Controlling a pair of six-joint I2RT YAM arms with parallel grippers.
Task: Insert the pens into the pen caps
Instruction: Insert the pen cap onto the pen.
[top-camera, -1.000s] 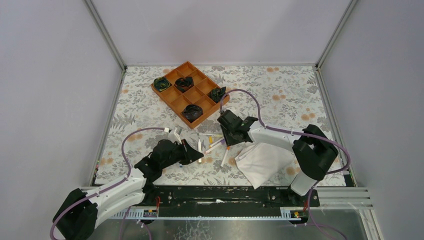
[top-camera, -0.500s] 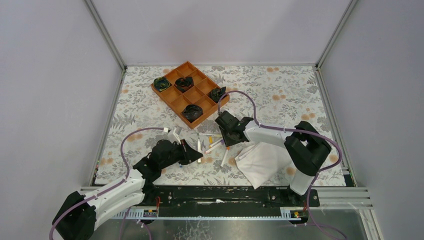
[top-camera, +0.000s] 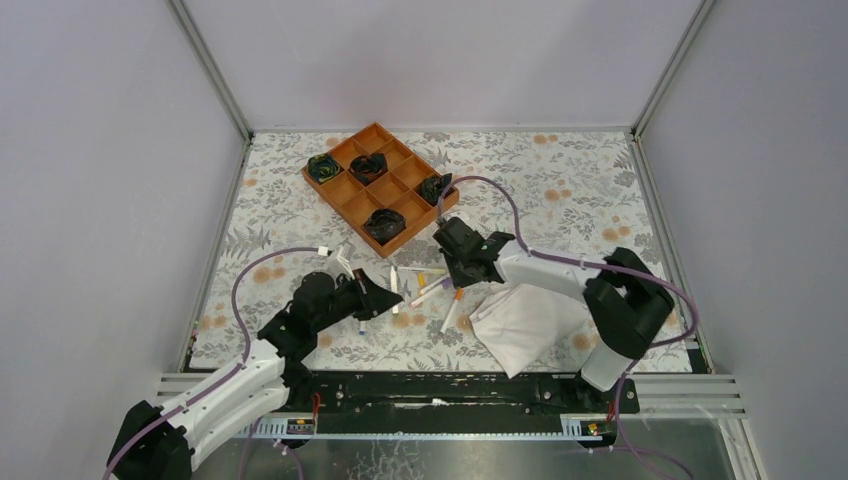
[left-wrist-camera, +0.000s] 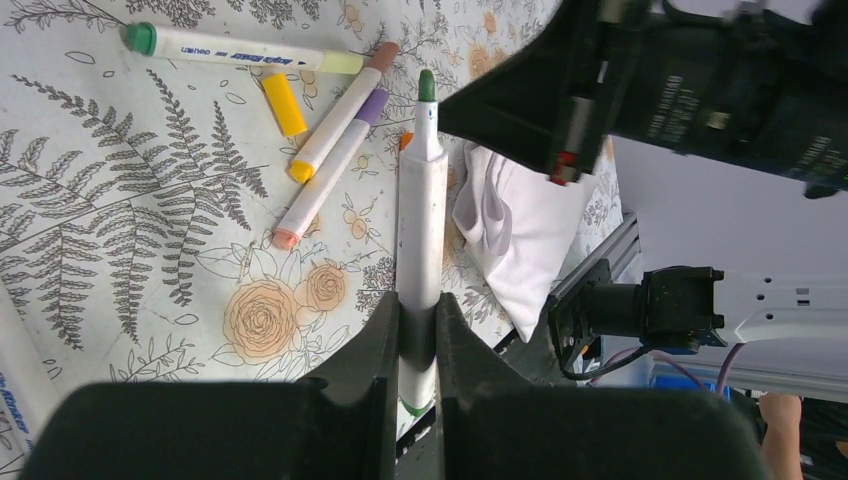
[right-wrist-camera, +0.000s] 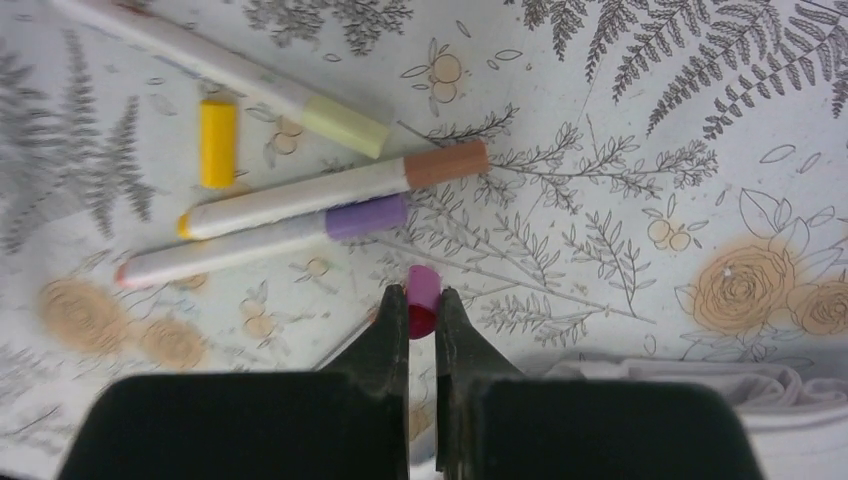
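Note:
My left gripper (left-wrist-camera: 420, 305) is shut on a white pen (left-wrist-camera: 421, 200) with a bare green tip. It holds the pen above the table, tip pointing away towards my right arm (left-wrist-camera: 700, 80). My right gripper (right-wrist-camera: 422, 312) is shut on a small pink cap (right-wrist-camera: 422, 298), just above the cloth's edge. On the table lie several capped pens, among them one with a brown cap (right-wrist-camera: 340, 188), one with a purple cap (right-wrist-camera: 260, 240), one with a pale yellow-green cap (right-wrist-camera: 230, 70). A loose yellow cap (right-wrist-camera: 217, 143) lies beside them. In the top view the grippers (top-camera: 378, 297) (top-camera: 462, 272) face each other.
A folded white cloth (top-camera: 525, 320) lies at the front right, under the right arm. An orange compartment tray (top-camera: 344, 216) with dark bundles stands at the back. The table's front rail is some way in front of the left gripper.
My left arm has risen slightly with the pen. The right gripper has barely moved and has just closed on the pink cap.

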